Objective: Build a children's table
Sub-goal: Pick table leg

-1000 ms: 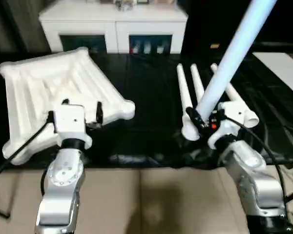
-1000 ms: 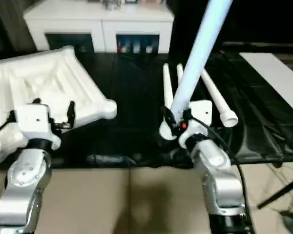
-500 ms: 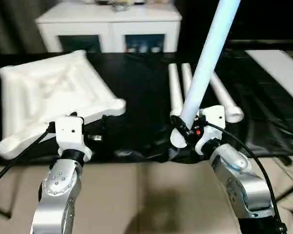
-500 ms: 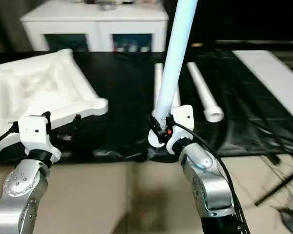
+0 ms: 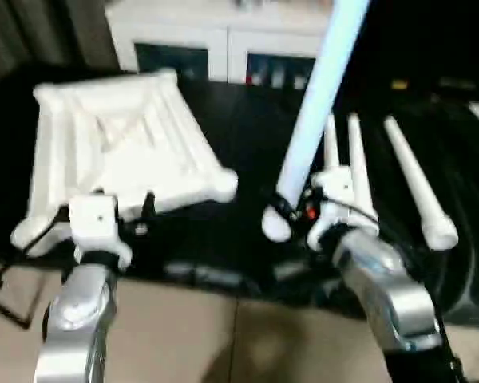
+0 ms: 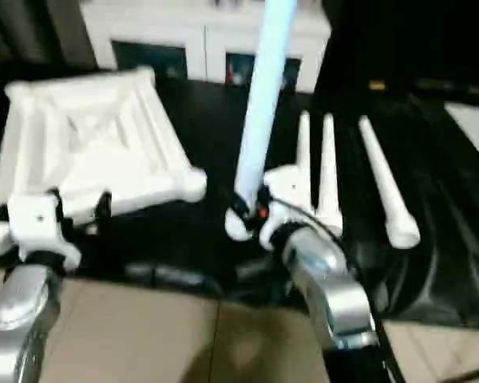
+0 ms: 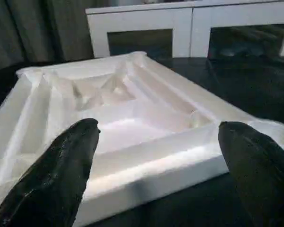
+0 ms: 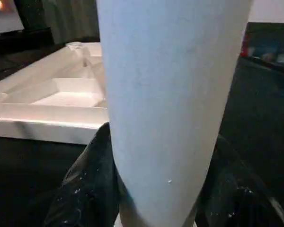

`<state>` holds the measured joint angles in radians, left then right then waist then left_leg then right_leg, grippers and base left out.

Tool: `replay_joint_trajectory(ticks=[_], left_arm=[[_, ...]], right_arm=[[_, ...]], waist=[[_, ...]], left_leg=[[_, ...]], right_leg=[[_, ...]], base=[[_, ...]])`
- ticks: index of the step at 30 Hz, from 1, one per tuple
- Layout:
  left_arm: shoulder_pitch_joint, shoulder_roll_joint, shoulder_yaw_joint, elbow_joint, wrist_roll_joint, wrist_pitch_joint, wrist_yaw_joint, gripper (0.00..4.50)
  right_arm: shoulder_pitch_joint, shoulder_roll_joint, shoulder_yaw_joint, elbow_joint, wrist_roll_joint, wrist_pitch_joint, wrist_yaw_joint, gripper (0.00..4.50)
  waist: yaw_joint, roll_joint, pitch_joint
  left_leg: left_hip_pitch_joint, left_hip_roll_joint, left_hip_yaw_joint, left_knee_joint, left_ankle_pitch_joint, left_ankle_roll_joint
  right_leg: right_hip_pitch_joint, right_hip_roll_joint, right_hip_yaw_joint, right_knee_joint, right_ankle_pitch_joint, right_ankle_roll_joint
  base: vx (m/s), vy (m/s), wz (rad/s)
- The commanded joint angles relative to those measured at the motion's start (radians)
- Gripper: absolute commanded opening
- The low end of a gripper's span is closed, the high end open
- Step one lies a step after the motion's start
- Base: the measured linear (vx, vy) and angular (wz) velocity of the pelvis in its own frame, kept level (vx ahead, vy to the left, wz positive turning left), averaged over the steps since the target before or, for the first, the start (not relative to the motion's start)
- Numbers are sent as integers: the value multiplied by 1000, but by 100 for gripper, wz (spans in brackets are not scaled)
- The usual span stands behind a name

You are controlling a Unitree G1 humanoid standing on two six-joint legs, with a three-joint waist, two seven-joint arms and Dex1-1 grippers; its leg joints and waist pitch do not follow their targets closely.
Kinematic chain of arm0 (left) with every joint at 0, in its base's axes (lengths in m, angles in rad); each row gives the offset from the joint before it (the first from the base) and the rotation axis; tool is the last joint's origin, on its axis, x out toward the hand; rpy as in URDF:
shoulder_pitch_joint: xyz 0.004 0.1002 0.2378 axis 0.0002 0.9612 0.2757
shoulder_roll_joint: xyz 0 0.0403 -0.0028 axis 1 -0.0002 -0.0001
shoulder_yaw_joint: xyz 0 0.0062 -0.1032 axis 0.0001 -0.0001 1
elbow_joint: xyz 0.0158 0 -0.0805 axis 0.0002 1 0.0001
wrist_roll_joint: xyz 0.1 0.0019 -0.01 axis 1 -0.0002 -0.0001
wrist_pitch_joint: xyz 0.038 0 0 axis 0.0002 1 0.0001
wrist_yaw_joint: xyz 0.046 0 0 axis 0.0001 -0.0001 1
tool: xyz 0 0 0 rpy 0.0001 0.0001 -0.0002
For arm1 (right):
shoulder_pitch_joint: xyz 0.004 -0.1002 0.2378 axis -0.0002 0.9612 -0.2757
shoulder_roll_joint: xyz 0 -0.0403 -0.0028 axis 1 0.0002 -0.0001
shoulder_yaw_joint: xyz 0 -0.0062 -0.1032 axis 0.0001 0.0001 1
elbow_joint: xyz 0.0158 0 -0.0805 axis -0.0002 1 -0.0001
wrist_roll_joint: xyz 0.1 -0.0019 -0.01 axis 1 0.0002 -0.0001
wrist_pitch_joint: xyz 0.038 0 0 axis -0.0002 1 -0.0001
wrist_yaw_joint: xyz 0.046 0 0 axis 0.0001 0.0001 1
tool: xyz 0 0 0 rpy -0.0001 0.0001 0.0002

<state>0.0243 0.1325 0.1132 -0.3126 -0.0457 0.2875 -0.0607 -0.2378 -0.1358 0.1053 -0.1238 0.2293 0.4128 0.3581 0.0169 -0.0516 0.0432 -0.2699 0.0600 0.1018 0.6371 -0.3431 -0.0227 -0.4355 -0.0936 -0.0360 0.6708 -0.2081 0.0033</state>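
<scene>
1. The right silver forearm reaches forward from the lower right over the near edge of the black-covered work surface (image 5: 247, 152), and the right gripper (image 5: 291, 214) sits just above that edge, pointing forward, about level.
2. Its two black fingers (image 8: 87, 189) are clamped around a long white tapered plastic tube leg (image 5: 315, 104) close to its thick lower end; the leg stands nearly upright, leaning slightly to the right as it rises out of the top of the head views.
3. The left silver forearm rises from the lower left, and the left gripper (image 5: 104, 209) is level at the near edge of the white rectangular plastic tabletop (image 5: 116, 144).
4. Its black fingers (image 7: 52, 175) are spread wide and empty, just short of the tabletop's near rim.
5. The tabletop lies ribbed underside up on the left of the black surface, with a round corner socket (image 5: 221, 185) towards the middle.
6. Three more white tapered legs (image 5: 411, 187) lie side by side on the right, behind and beside the right gripper.
7. A white cabinet with dark glass doors (image 5: 215, 48) stands behind.
</scene>
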Motion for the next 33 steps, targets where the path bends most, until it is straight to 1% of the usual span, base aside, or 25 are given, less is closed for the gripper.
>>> replay_joint_trajectory(ticks=[1, 2, 3, 4, 5, 6, 7, 8, 9, 10, 11, 12, 13, 14, 15, 16, 17, 18, 20, 21, 24, 25, 26, 29, 33], left_arm=[[-8, -4, -16, -18, -1, 8, 0, 446], [-8, -3, -17, -20, -2, 10, -1, 446], [-9, 0, -18, -22, -2, 14, -3, 446], [-9, 3, -19, -23, 0, 16, -5, 446], [-10, 4, -19, -22, 0, 15, -7, 446], [-10, 4, -19, -22, 0, 15, -8, 446], [-11, 9, -19, -23, 2, 17, -14, 446], [-13, 15, -19, -21, -1, 13, -22, 446], [-13, 15, -19, -21, -1, 13, -22, 446], [-16, 20, -19, -18, -2, 14, -28, 446], [-25, 31, -17, -7, -9, 13, -43, 446], [-29, 34, -17, -2, -12, 12, -50, 446], [-32, 39, -16, 3, -15, 8, -58, 446], [-42, 50, -8, 21, -54, 8, -97, 446], [-43, 51, -7, 23, -59, 8, -101, 446], [-49, 62, -8, 32, -81, 8, -131, 446], [-54, 82, -14, 41, -116, -8, -194, 446], [-61, 99, -18, 42, -183, -9, -286, 446], [-79, 134, -36, 54, -231, 12, -389, 446], [-93, 166, -60, 72, -237, 27, -452, 446], [-195, 233, -126, 218, -175, 13, -571, 446], [-227, 230, -126, 261, -170, 11, -582, 446], [-279, 235, -132, 338, -165, -1, -618, 446], [-355, 276, -174, 461, -172, -7, -737, 430], [-461, 314, -216, 626, -165, -16, -846, 400]], right_arm=[[6, -8, -24, -3, 3, -3, -2, 183], [7, -5, -23, -3, 3, -3, -2, 183], [7, -5, -22, -4, 2, -3, -1, 183], [7, -4, -21, -4, 1, -3, 2, 183], [8, -1, -22, -5, 5, -4, 7, 183], [8, -1, -23, -5, 6, -4, 7, 183], [10, -5, -22, -7, 12, -4, 12, 183], [13, -14, -17, -12, 17, -5, 26, 183], [13, -14, -17, -12, 17, -5, 26, 183], [15, -20, -16, -16, 19, -4, 33, 183], [17, -29, -20, -27, 32, -1, 48, 183], [17, -31, -23, -30, 36, -1, 53, 183], [16, -33, -26, -31, 36, -3, 54, 183], [11, -29, -37, -30, 38, -3, 50, 183], [10, -29, -39, -30, 38, -2, 50, 183], [6, -28, -44, -27, 39, -3, 50, 183], [3, -30, -45, -25, 35, -8, 49, 183], [-1, -30, -47, -22, 33, -12, 47, 183], [-9, -33, -49, -13, 32, -16, 47, 183], [-15, -36, -50, -4, 31, -20, 48, 183], [-51, -41, -75, 31, 55, -21, 55, 183], [-58, -46, -80, 35, 61, -17, 63, 183], [-69, -56, -88, 44, 68, -10, 75, 183], [-87, -74, -93, 60, 70, -2, 102, 183], [-103, -86, -92, 73, 74, 0, 124, 183]], waist=[[53, -23, -58], [63, -12, -48], [64, -7, -46], [74, 15, -43], [76, 27, -36], [77, 37, -32], [69, 72, -29], [40, 129, -24], [15, 129, -38], [28, 125, -53], [18, 129, -46], [18, 125, -42], [14, 114, -34], [9, 102, -33], [8, 77, -38], [28, 17, -47], [52, 33, -40], [62, 22, -66], [47, 64, -75], [45, 72, -76], [35, 74, -63], [39, 67, -56], [39, 72, -49], [34, 80, -42], [33, 79, -48]], left_leg=[[-51, -16, 19, 68, -53, 214], [-90, 18, -14, 111, -2, 124], [-107, 26, -22, 121, 22, 87], [-133, 60, -41, 134, 57, 26], [-141, 91, -50, 112, 93, -6], [-137, 106, -49, 75, 119, -7], [-109, 121, -34, -36, 141, 14], [-47, 166, -80, -115, -76, 24], [1, 219, -126, -139, -198, 44], [41, 244, -148, -136, -310, 102], [35, 222, -135, -134, -296, 163], [32, 212, -126, -135, -277, 194], [22, 200, -100, -147, -268, 238], [18, 178, -79, -140, -212, 265], [11, 157, -57, -119, -170, 267], [-77, 86, -10, -59, -105, 225], [-88, 66, -3, -7, -52, 180], [-125, 88, -33, -25, 250, 86], [-100, 92, -25, -39, 461, 52], [-85, 96, -19, -35, 477, 28], [-79, 105, -16, -56, 300, 7], [-78, 117, -13, -65, 181, 3], [-74, 127, -9, -76, 87, 3], [-65, 143, 6, -96, -77, -28], [-72, 146, 20, -95, -37, -40]], right_leg=[[169, -142, 187, -169, -282, -175], [193, -147, 191, -165, -362, -303], [204, -147, 186, -161, -327, -344], [218, -171, 183, -163, -214, -438], [205, -155, 139, -171, -157, -470], [193, -132, 107, -172, -176, -451], [176, -43, 29, -167, -292, -348], [119, 61, -38, -76, -313, -203], [69, 66, -32, 9, -276, -152], [40, 42, -26, 54, -201, -68], [18, 37, -31, 64, -134, -17], [14, 36, -36, 65, -107, -7], [12, 32, -40, 57, -54, -3], [9, 12, -27, 15, 12, -17], [18, -8, -7, -31, 63, -35], [112, -77, 82, -119, 27, -55], [139, -149, 137, -149, -60, -97], [172, -125, 118, -79, 296, -143], [117, -29, 64, -34, 639, -173], [105, -7, 53, -38, 606, -196], [101, -11, 54, -61, 344, -237], [104, -23, 59, -73, 211, -259], [103, -32, 62, -82, 102, -277], [94, -37, 59, -99, -111, -257], [95, -44, 64, -99, -68, -241]], base=[[173, -70, 20], [173, -70, 20], [170, -42, 12], [141, -5, 4], [141, -5, 4], [123, 41, 1], [134, 93, 3], [134, 93, 3], [139, 131, 2], [130, 97, 6], [130, 97, 6], [124, 63, 8], [57, 27, 1], [108, 29, -3], [105, -22, -1], [131, -68, 5], [80, -70, 9], [80, -76, 0], [88, -56, -2], [52, -35, 10], [0, 0, 0], [-53, 10, 9], [-53, 10, 9], [-55, 10, 7], [-13, 3, 1]])
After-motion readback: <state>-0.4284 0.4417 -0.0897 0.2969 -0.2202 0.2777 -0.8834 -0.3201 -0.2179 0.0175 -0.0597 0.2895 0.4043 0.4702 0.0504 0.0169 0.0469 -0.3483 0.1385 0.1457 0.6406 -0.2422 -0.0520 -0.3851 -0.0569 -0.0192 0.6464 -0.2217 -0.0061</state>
